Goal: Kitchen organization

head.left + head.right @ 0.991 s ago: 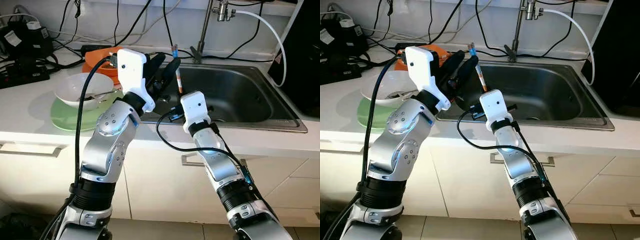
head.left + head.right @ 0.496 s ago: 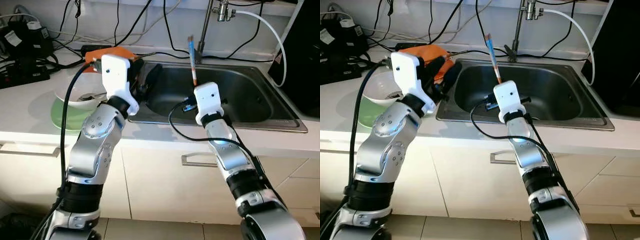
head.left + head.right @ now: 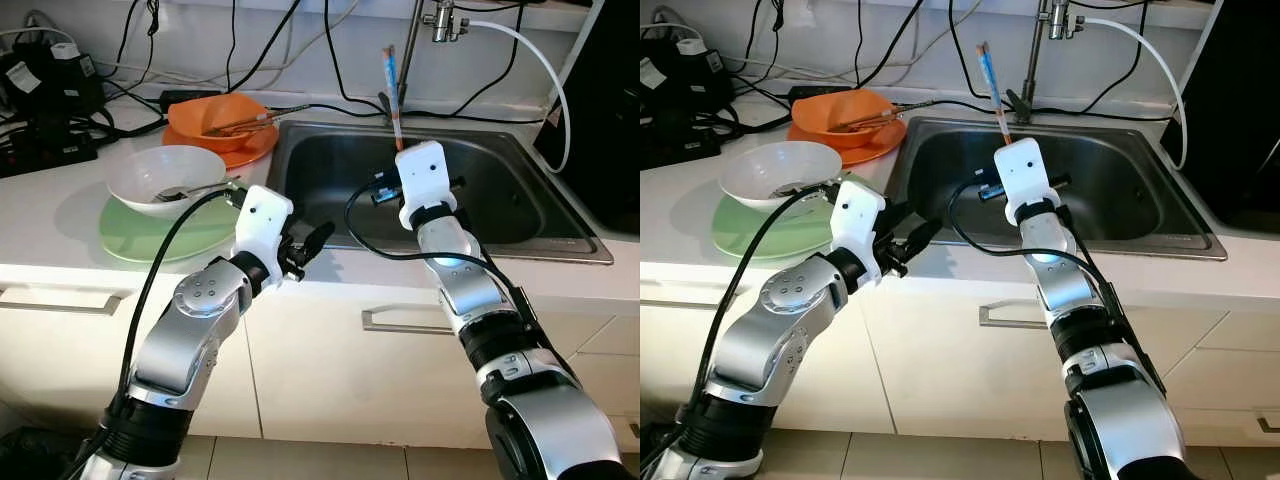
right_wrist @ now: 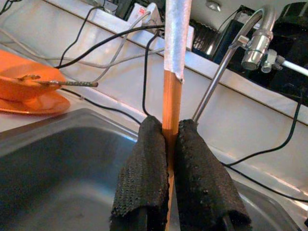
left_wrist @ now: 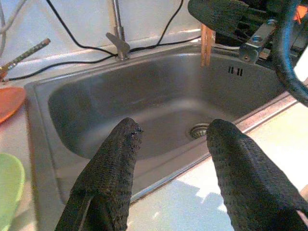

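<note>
My right gripper (image 4: 167,137) is shut on a pair of wooden chopsticks (image 3: 392,85) with a blue and silver wrap at the top. It holds them upright over the steel sink (image 3: 500,190), near the faucet (image 3: 440,20). My left gripper (image 5: 171,130) is open and holds nothing. It sits low at the counter's front edge by the sink's left corner, pointing toward the basin. A white bowl (image 3: 165,178) with a spoon in it rests on a green plate (image 3: 140,235). Behind it stands an orange bowl (image 3: 215,118) with utensils across it.
Power strips and black cables (image 3: 50,90) crowd the back left of the counter. A white hose (image 3: 545,70) runs from the faucet to the right. A dark appliance (image 3: 610,110) stands at the right edge. Cabinet fronts with handles (image 3: 400,322) lie below.
My left arm has dropped from beside the chopsticks down to the counter's front edge, with its gripper open. My right gripper has carried the chopsticks farther back over the sink.
</note>
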Available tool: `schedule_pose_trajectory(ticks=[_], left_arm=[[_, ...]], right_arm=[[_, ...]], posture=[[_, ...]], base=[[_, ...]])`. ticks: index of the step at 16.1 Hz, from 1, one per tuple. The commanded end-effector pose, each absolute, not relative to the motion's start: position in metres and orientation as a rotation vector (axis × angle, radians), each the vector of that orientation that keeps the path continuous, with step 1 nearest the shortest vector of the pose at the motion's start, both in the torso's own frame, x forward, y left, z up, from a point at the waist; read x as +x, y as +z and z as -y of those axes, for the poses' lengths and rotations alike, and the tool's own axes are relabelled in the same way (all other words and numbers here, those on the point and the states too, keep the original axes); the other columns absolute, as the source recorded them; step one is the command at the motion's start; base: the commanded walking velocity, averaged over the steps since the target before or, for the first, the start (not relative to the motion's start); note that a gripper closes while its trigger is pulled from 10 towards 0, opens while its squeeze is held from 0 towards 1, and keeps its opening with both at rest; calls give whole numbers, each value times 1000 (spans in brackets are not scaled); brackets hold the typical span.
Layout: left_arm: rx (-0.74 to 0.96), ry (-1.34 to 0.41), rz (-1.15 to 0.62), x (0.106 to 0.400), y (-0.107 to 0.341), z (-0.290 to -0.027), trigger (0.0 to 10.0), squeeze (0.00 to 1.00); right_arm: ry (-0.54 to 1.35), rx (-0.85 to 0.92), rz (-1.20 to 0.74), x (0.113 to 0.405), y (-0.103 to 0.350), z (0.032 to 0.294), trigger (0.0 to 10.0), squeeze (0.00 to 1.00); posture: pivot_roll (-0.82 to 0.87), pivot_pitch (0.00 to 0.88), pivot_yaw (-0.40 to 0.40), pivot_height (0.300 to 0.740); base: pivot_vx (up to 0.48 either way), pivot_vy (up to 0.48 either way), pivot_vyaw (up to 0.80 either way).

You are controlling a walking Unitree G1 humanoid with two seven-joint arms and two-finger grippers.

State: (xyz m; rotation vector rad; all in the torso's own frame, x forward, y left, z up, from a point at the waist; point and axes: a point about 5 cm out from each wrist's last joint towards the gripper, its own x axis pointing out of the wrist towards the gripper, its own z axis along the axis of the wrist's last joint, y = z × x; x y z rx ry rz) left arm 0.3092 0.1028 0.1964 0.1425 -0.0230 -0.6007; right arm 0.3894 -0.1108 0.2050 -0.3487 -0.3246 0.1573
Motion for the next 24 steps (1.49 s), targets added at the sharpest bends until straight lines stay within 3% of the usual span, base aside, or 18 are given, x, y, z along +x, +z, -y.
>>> schedule_pose_trajectory(ticks=[1, 15, 24], left_arm=[[172, -631, 8, 304, 193, -99, 10000, 0], [189, -670, -27, 289, 193, -97, 10000, 0], [199, -704, -68, 282, 192, -97, 10000, 0]], right_arm=[[151, -346, 326, 392, 208, 113, 10000, 0], [216, -271, 73, 400, 170, 100, 10000, 0], [215, -279, 32, 396, 156, 100, 10000, 0]], posture=[[127, 14, -22, 740], [179, 17, -28, 740], [190, 17, -11, 740]], base=[[0, 0, 0], [0, 0, 0], [0, 0, 0]])
